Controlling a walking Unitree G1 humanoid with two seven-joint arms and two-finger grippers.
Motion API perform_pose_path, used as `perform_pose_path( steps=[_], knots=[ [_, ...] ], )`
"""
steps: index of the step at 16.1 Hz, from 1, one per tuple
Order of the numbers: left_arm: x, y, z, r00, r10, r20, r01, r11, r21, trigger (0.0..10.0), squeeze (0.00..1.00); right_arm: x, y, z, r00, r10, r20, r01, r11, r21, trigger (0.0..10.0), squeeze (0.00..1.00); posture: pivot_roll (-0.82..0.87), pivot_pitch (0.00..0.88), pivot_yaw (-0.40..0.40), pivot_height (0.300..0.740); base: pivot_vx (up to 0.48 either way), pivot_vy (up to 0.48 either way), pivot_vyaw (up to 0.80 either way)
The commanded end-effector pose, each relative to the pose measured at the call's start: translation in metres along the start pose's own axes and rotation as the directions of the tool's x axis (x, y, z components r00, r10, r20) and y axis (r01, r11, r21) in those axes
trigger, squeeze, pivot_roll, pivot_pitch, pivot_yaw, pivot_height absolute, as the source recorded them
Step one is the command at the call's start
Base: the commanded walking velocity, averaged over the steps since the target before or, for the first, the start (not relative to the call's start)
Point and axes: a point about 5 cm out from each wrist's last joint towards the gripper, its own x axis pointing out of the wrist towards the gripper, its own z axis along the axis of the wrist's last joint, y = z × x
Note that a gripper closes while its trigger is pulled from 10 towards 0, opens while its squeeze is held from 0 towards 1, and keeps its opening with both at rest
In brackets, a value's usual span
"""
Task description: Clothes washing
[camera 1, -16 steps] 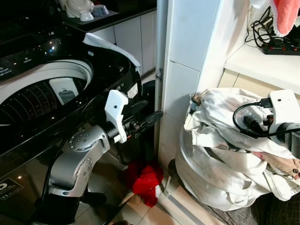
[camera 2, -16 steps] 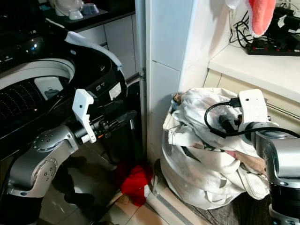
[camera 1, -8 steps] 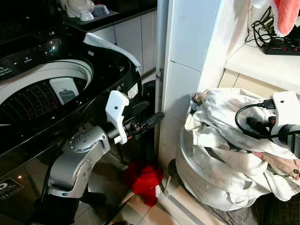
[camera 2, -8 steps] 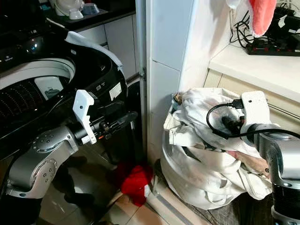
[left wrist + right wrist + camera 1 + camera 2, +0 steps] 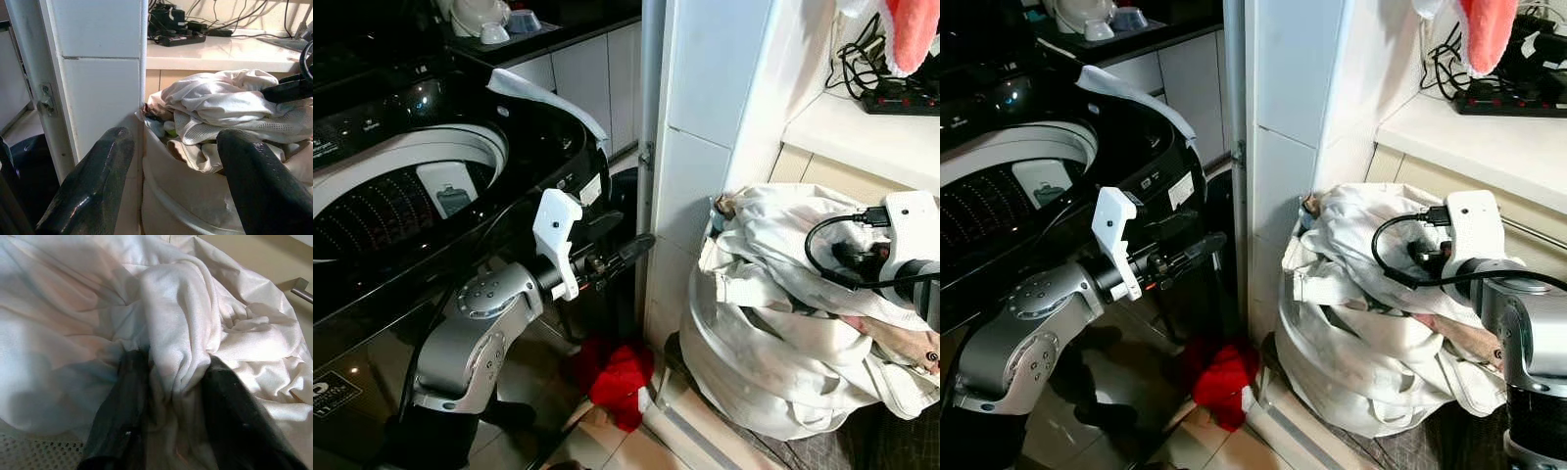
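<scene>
Grasping: right tool has its black fingers closed around a fold of white cloth in the heaped white laundry bag
Idle: left tool spread wide, holding nothing
Progress: early; black top-loading washer open, apparently unloaded
Room: red garment on tiled floor by white pillar

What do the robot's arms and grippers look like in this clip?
Both arms are silver metal with rounded joint housings. Each wrist carries a white plastic camera block. The left gripper and right gripper have long black fingers. A black cable loops by the right wrist.
</scene>
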Motion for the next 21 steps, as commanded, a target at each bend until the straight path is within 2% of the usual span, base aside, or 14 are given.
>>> perform_pose_path(
  steps=[1, 6, 9, 10, 11, 12, 13, 14, 16, 17, 18, 19, 20, 21],
  knots=[
    [0.002, 0.001, 0.004, 1.000, 0.001, 0.000, -0.001, 1.000, 0.027, 10.0, 0.00, -0.002, -0.001, -0.001, 1.000, 0.001, 0.003, -0.001, 1.000, 0.014, 0.0, 0.00, -0.06, 0.000, 0.041, 0.740, 0.000, 0.000, 0.00],
    [0.004, 0.005, 0.005, 0.999, 0.045, 0.006, -0.045, 0.997, 0.056, 10.0, 0.00, -0.006, -0.005, 0.004, 0.999, 0.005, 0.043, -0.008, 0.998, 0.070, 0.0, 0.00, -0.05, 0.000, 0.042, 0.740, 0.000, 0.000, 0.00],
    [0.004, 0.013, 0.011, 0.995, 0.093, 0.037, -0.093, 0.996, 0.014, 10.0, 0.00, -0.020, -0.012, 0.036, 0.983, -0.004, 0.186, -0.022, 0.990, 0.137, 0.0, 0.00, -0.05, 0.000, 0.046, 0.740, 0.000, 0.000, 0.00],
    [0.003, 0.015, 0.012, 0.994, 0.101, 0.042, -0.101, 0.995, 0.016, 10.0, 0.00, -0.022, -0.013, 0.041, 0.979, -0.003, 0.206, -0.029, 0.988, 0.151, 0.0, 0.00, -0.05, 0.000, 0.050, 0.740, 0.000, 0.000, 0.00],
    [0.005, 0.017, 0.014, 0.993, 0.109, 0.045, -0.111, 0.993, 0.048, 10.0, 0.00, -0.034, -0.016, 0.063, 0.958, 0.005, 0.287, -0.060, 0.981, 0.185, 0.0, 0.00, -0.05, 0.000, 0.053, 0.740, 0.000, 0.000, 0.00],
    [0.005, 0.018, 0.015, 0.993, 0.111, 0.048, -0.114, 0.992, 0.055, 10.0, 0.00, -0.037, -0.017, 0.069, 0.951, 0.009, 0.310, -0.071, 0.979, 0.190, 0.0, 0.00, -0.05, 0.000, 0.055, 0.740, 0.000, 0.000, 0.00],
    [0.007, 0.018, 0.018, 0.992, 0.109, 0.057, -0.112, 0.992, 0.056, 10.0, 0.00, -0.045, -0.017, 0.084, 0.927, 0.025, 0.375, -0.108, 0.974, 0.201, 0.0, 0.00, -0.05, 0.000, 0.057, 0.740, 0.000, 0.000, 0.00],
    [0.011, 0.018, 0.026, 0.991, 0.105, 0.088, -0.111, 0.992, 0.061, 10.0, 0.00, -0.059, -0.011, 0.117, 0.852, 0.092, 0.515, -0.230, 0.950, 0.212, 0.0, 0.00, -0.06, 0.000, 0.064, 0.740, 0.000, 0.000, 0.00],
    [0.020, 0.019, 0.042, 0.981, 0.105, 0.162, -0.113, 0.993, 0.041, 10.0, 0.00, -0.068, 0.007, 0.146, 0.769, 0.193, 0.610, -0.372, 0.911, 0.181, 0.0, 0.00, -0.07, 0.000, 0.076, 0.740, 0.000, 0.000, 0.00],
    [0.024, 0.018, 0.050, 0.973, 0.111, 0.200, -0.118, 0.993, 0.022, 10.0, 1.00, -0.070, 0.017, 0.154, 0.741, 0.246, 0.624, -0.427, 0.891, 0.155, 0.0, 0.00, -0.07, 0.000, 0.076, 0.740, 0.000, 0.000, 0.00],
    [0.037, 0.016, 0.070, 0.955, 0.102, 0.277, -0.117, 0.993, 0.036, 10.0, 1.00, -0.068, 0.048, 0.164, 0.663, 0.398, 0.634, -0.571, 0.817, 0.085, 0.0, 0.00, -0.08, 0.000, 0.079, 0.740, 0.000, 0.000, 0.00],
    [0.046, 0.014, 0.081, 0.945, 0.088, 0.314, -0.106, 0.993, 0.043, 10.0, 1.00, -0.066, 0.068, 0.166, 0.623, 0.485, 0.614, -0.632, 0.774, 0.030, 0.0, 0.00, -0.07, 0.000, 0.072, 0.740, 0.000, 0.000, 0.00],
    [0.051, 0.012, 0.089, 0.934, 0.086, 0.347, -0.106, 0.994, 0.039, 10.0, 1.00, -0.066, 0.081, 0.167, 0.589, 0.537, 0.604, -0.681, 0.732, 0.014, 0.0, 0.00, -0.07, 0.000, 0.071, 0.740, 0.000, 0.000, 0.00],
    [0.052, 0.012, 0.091, 0.930, 0.087, 0.357, -0.107, 0.994, 0.036, 10.0, 1.00, -0.066, 0.084, 0.168, 0.580, 0.547, 0.604, -0.695, 0.719, 0.016, 0.0, 0.00, -0.07, 0.000, 0.071, 0.740, 0.000, 0.000, 0.00]
  ],
)
